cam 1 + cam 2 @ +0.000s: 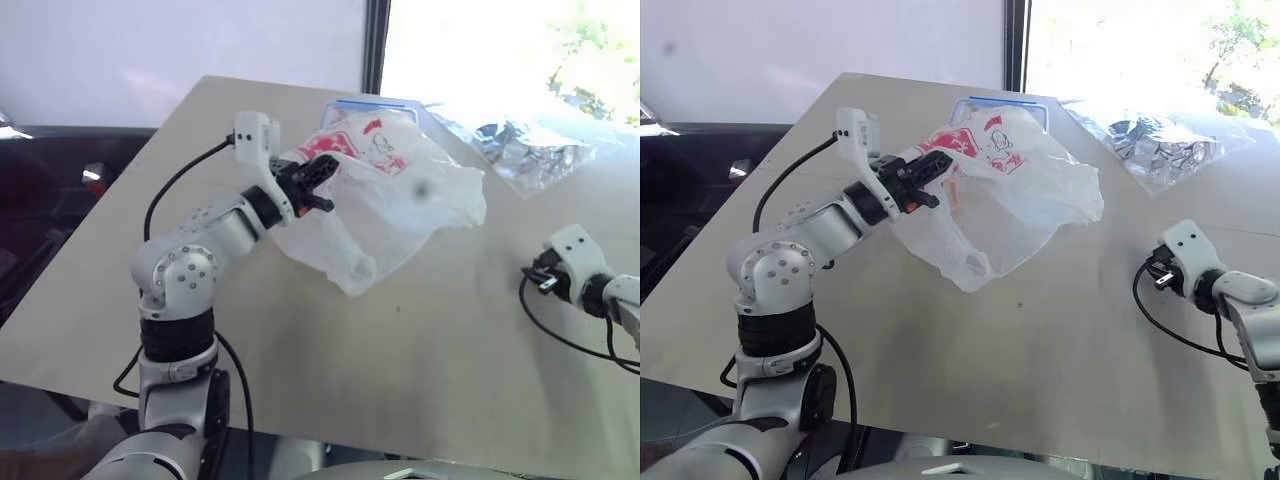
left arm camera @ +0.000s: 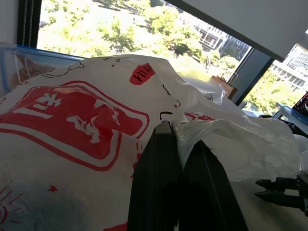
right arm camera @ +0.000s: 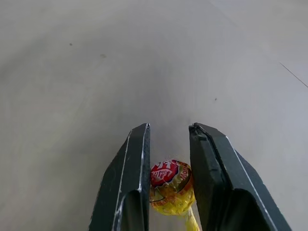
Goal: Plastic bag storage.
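We hold the plastic bag (image 1: pixel 385 195) raised above the tabletop (image 1: pixel 420 340), our left end effector (image 1: pixel 318 185) clamped tight on a fold of its film. Our right end effector (image 3: pixel 168 183), off to the right and well apart from the bag, has a yellow-wrapped lollipop (image 3: pixel 171 185) between its narrowed fingers. Next, we judge, that hand must close fully and carry the sweet to the bag's mouth. The bag's red logo characters are unreadable.

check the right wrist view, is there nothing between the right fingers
No, a small yellow-and-red wrapped candy sits between the two black fingers of the right gripper.
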Robot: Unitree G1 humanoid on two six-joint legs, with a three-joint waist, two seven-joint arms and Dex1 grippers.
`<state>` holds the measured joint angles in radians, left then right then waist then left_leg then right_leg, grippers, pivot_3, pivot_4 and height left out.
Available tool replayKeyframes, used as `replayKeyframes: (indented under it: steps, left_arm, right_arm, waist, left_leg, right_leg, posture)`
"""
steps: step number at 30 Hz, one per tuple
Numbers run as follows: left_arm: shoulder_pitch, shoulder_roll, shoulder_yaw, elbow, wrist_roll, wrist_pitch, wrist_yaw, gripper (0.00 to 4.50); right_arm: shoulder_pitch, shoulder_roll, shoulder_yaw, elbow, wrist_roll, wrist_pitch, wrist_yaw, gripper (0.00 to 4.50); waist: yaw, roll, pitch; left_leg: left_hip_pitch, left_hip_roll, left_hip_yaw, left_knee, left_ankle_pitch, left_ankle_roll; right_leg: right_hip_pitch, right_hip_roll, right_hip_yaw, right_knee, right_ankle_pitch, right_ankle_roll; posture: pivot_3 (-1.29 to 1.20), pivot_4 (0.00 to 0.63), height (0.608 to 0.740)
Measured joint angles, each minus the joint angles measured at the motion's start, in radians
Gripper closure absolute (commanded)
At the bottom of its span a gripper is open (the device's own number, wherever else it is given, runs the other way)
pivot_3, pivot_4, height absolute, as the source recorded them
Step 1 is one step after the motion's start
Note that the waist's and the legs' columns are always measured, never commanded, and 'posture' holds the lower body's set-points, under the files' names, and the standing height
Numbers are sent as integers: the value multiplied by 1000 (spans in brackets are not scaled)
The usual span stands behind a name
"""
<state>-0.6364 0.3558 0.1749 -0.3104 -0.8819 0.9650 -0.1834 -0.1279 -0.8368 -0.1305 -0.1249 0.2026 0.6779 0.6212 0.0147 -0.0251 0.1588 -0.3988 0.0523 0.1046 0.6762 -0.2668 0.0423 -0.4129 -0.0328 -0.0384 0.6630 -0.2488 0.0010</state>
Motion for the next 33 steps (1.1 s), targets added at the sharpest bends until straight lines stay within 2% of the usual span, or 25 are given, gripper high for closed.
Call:
replayKeyframes:
  steps: [1, 4, 9, 14, 18, 20, 22, 26, 27, 33]
  left_arm:
    - [0, -1, -1, 0, 1, -1, -2, 4500]
    - [-1, -1, -4, 3, 10, -8, -9, 4500]
    - [-2, -6, -10, 6, 17, -9, -13, 4500]
    - [-2, -7, -10, 6, 18, -9, -18, 4500]
    - [-2, -8, -11, 6, 19, -9, -19, 4500]
    - [-2, -7, -11, 6, 20, -9, -19, 4500]
    - [-3, -7, -12, 6, 21, -9, -19, 4500]
    - [-3, -6, -12, 6, 21, -9, -18, 4500]
    - [-3, -5, -12, 6, 21, -9, -17, 4500]
    - [-3, -3, -12, 5, 21, -9, -16, 4500]
  right_arm:
    - [3, 0, -6, -6, 5, 8, 2, 3284]
    - [6, 5, -63, -41, 61, 41, 27, 2467]
    - [40, -32, -117, -131, 86, 69, 44, 220]
    - [100, -43, -124, -157, 119, 136, 67, 220]
    - [94, -35, -113, -90, 97, 116, 51, 220]
    - [85, -21, -98, -51, 84, 100, 45, 756]
    - [69, -15, -84, -48, 83, 96, 45, 1522]
    - [49, -5, -68, -48, 80, 88, 45, 3516]
    - [48, -5, -63, -49, 77, 82, 46, 3830]
    - [38, 23, -50, -157, 142, 109, 81, 3826]
  waist:
    - [0, 0, 0]
    - [-1, 1, 0]
    - [-1, 1, 0]
    - [-1, 1, 0]
    - [-2, 1, 0]
    - [-2, 1, 0]
    - [-4, 1, 0]
    - [-2, 1, 0]
    - [-1, 1, 0]
    - [-4, 1, 0]
  left_leg:
    - [0, 0, 0, 0, 0, 0]
    - [0, 0, 0, 0, 0, 0]
    - [0, 0, 0, 0, 0, 0]
    - [0, 0, 0, 0, 0, 0]
    - [0, 0, 0, 0, 0, 0]
    - [0, 0, 0, 0, 0, 0]
    - [0, 0, 0, 0, 0, 0]
    - [0, 0, 0, 0, 0, 0]
    - [0, 0, 0, 0, 0, 0]
    - [0, 1, 0, 0, 0, 0]
  right_leg:
    - [0, 0, 0, 0, 0, 0]
    - [0, 0, 0, 0, 0, 0]
    - [0, 0, 0, 0, 0, 0]
    - [0, 0, 0, 0, 0, 0]
    - [0, 1, 1, 0, 0, 0]
    - [0, 1, 1, 0, 0, 0]
    - [0, 1, 1, 0, 0, 0]
    - [0, 1, 1, 0, 0, 0]
    - [0, 1, 1, 0, 0, 0]
    - [0, 1, 1, 0, 0, 0]
  posture:
    - [0, 150, 740]
    - [0, 150, 740]
    - [0, 150, 740]
    - [0, 150, 740]
    - [0, 150, 740]
    - [0, 150, 740]
    - [0, 150, 740]
    - [0, 150, 740]
    - [0, 150, 740]
    - [0, 150, 740]
